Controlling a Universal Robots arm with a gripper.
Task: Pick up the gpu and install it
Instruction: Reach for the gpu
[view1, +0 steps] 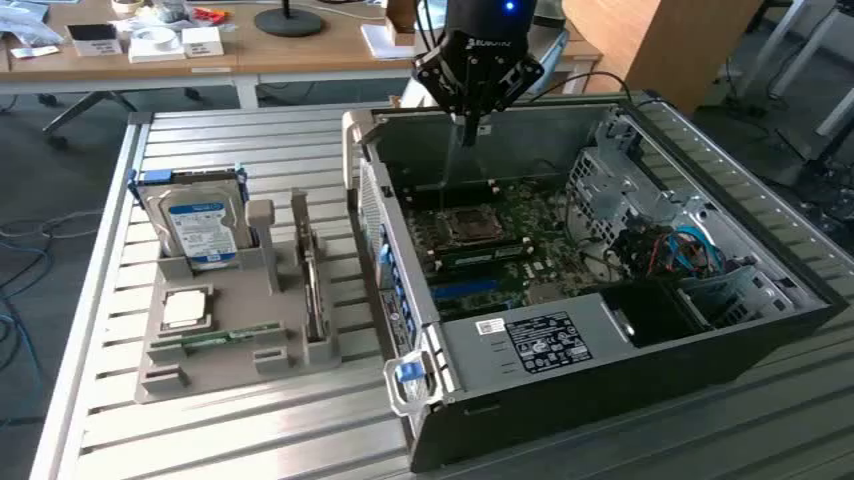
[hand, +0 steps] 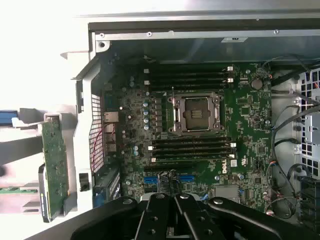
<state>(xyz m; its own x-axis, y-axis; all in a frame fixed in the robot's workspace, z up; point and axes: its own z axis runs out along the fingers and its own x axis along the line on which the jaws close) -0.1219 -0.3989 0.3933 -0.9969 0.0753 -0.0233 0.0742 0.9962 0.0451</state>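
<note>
The gripper (view1: 469, 125) hangs over the open computer case (view1: 761, 300), just inside its far upper rim, with its fingers pressed together into one narrow tip and nothing between them. Directly below the tip lies the green motherboard (view1: 534, 225), and the square processor socket (view1: 465, 226) sits almost straight under it. In the wrist view, the closed black fingers (hand: 165, 210) point down at the board, with the socket (hand: 196, 114) and the rows of empty memory slots (hand: 192, 147) ahead of them.

The gpu (view1: 310, 270) is well apart from the gripper, outside the case and towards the exterior view's left of it. It stands on edge in a slot of the grey holder (view1: 214, 365) on the slatted metal table (view1: 200, 440), just beside the case's side wall. In the wrist view its green board (hand: 54, 155) shows its face at a slant beyond the perforated end wall of the case.

Further from the gripper on the same holder are a hard drive (view1: 200, 225) with a blue label standing upright, a square processor chip (view1: 184, 308) lying flat and a narrow green memory stick (view1: 214, 338) lying flat beside it.
</note>
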